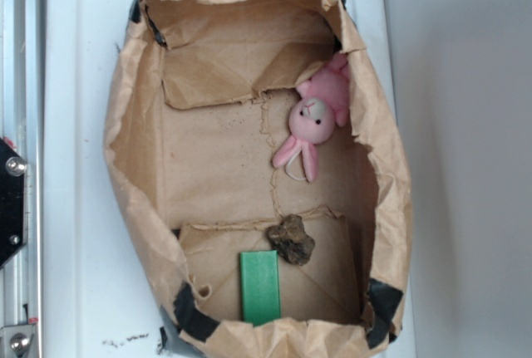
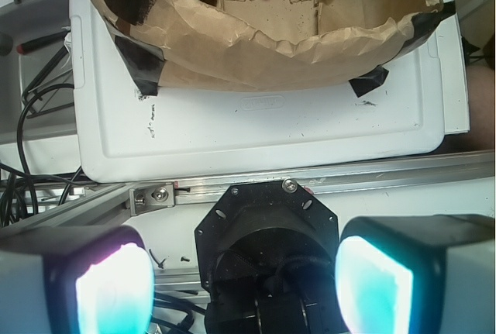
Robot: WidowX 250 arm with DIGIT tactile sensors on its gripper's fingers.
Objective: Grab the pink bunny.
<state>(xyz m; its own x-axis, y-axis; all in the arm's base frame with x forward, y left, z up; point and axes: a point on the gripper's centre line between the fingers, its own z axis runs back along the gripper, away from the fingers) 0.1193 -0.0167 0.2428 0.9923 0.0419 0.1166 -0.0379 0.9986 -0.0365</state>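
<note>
Well ahead of the fingers, inside the paper bag, I find the pink bunny against the bag's side wall, clear of the brown lump and green block. The 2 fingers stand wide apart, holding nothing, back over the robot's base beyond the white tabletop. I judge the approach should clear the bag rim, then descend on the bunny's head.
</note>
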